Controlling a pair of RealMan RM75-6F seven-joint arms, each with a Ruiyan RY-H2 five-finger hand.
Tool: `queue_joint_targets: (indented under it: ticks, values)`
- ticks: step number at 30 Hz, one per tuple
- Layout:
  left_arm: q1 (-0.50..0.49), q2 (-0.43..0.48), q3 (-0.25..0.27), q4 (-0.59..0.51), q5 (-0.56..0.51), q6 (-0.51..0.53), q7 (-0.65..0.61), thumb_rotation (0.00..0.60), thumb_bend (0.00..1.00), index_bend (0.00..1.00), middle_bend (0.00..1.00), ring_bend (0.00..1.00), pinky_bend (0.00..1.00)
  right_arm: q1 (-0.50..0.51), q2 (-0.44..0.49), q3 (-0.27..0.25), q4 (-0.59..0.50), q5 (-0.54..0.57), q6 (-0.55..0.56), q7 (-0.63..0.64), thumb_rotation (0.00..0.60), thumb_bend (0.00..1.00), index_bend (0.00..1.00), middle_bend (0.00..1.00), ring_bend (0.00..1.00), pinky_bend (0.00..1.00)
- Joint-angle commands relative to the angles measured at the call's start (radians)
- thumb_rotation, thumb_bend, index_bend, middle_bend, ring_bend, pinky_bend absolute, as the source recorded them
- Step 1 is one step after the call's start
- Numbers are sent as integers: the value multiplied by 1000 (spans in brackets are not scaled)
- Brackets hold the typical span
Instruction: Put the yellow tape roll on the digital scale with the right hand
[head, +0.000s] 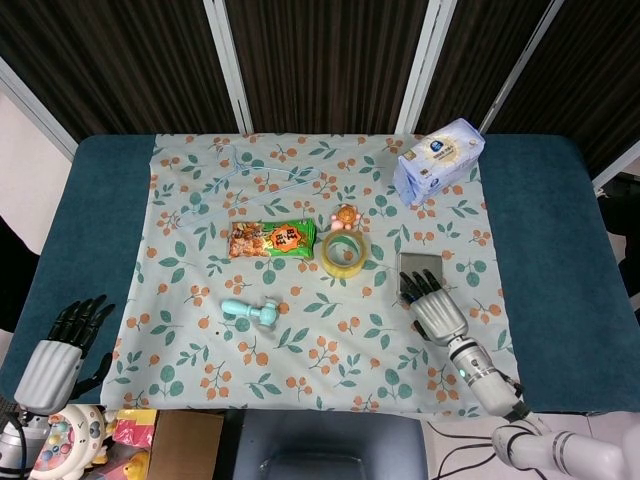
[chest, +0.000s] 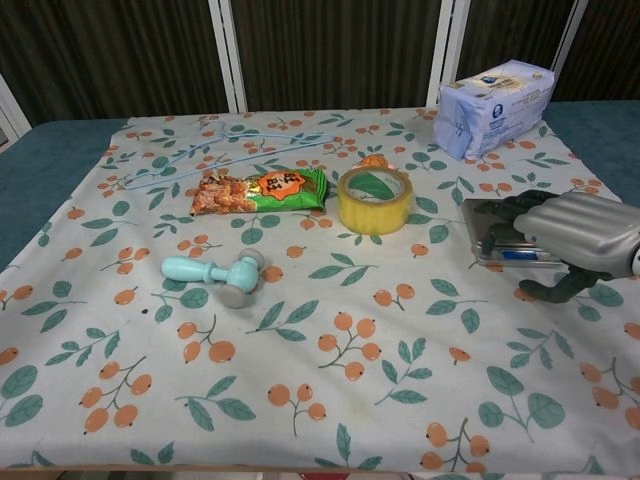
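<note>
The yellow tape roll (head: 345, 254) lies flat on the floral cloth (head: 300, 350) near the centre of the head view, just right of the green-and-orange snack packet (head: 271, 240) and just below a small orange figure (head: 345, 216). It touches neither hand.

The digital scale (head: 419, 270) sits to the right of the roll, apart from it. The right hand (head: 432, 305) is at the lower right of the frame, palm down, its dark fingers (head: 421, 286) spread and reaching over the lower edge of the scale. It holds nothing. In the chest view the same hand (chest: 585, 232) is at the right edge, covering the right part of the scale (chest: 492, 231), while the roll (chest: 375, 200) stands clear of it toward the centre.

The left hand (head: 60, 350) is at the lower left corner of the head view, off the cloth at the edge of the blue bench (head: 90, 220), fingers apart and empty.

A teal handled tool (head: 251, 313) lies left of centre, a pale blue hanger (head: 245, 180) at the upper left, and a white-and-blue pack (head: 438, 159) at the upper right.
</note>
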Motion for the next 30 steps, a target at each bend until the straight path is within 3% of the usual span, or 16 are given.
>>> queue_joint_targets:
  ticks: [1, 5, 9, 15, 17, 22, 30]
  values:
    - [0, 1, -1, 1, 0, 2, -3, 600, 465, 0, 0, 11, 92, -26, 41, 10, -43, -32, 75, 67, 600, 542, 311, 13, 0, 0]
    - [0, 1, 0, 1, 1, -1, -2, 600, 464, 0, 0, 11, 92, -17, 77, 40, -77, -25, 86, 92, 600, 541, 261, 11, 0, 0]
    - [0, 1, 1, -1, 2, 0, -1, 600, 465, 0, 0, 11, 92, 40, 83, 103, -102, 16, 52, 55, 600, 542, 238, 10, 0, 0]
    - [1, 4, -3, -1, -6, -2, 3, 600, 464, 0, 0, 11, 91, 170, 13, 207, -61, 98, -24, -10, 600, 541, 269, 10, 0, 0]
    - [3, 7, -7, 0, -12, 2, 3, 600, 464, 0, 0, 11, 91, 206, -9, 221, -41, 128, -58, -34, 600, 542, 297, 10, 0, 0]
    - [13, 19, -15, -3, -22, 23, -9, 600, 463, 0, 0, 11, 91, 273, -62, 214, 8, 190, -108, -130, 600, 539, 331, 10, 0, 0]
    - [15, 24, -13, -3, -16, 25, -15, 600, 463, 0, 0, 11, 91, 285, -99, 147, 49, 225, -105, -216, 600, 449, 345, 10, 0, 0]
